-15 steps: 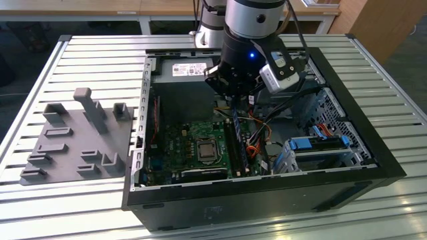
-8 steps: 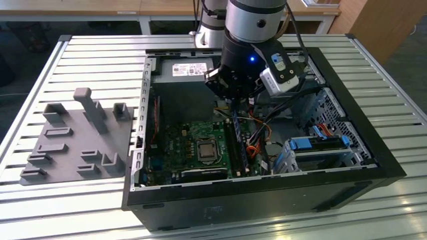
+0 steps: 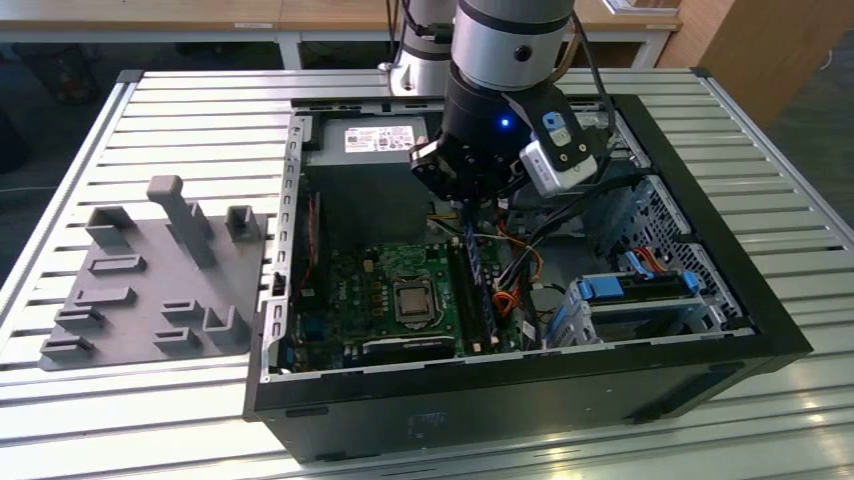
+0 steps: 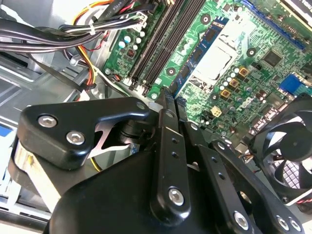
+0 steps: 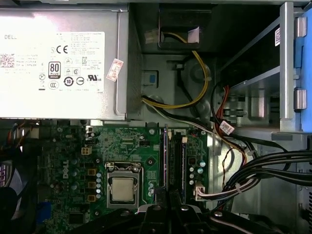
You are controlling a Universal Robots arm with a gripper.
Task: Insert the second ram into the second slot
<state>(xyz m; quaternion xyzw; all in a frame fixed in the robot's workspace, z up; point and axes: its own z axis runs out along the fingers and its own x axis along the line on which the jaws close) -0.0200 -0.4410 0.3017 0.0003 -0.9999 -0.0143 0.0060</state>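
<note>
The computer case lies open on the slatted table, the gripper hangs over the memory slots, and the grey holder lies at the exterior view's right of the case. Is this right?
Not quite. The exterior view shows the grey holder at the exterior view's left of the case, not its right. The rest holds: open case on the slatted table, gripper over the memory slots.

In the exterior view the pale slatted metal table (image 3: 200, 110) is brightly lit, and the open black computer case (image 3: 534, 390) is shadowed inside. The white power-supply label (image 5: 53, 58) is bleached by glare in the first wrist view. Highlights are caught on the black claw (image 4: 173, 97) in the second wrist view.
</note>
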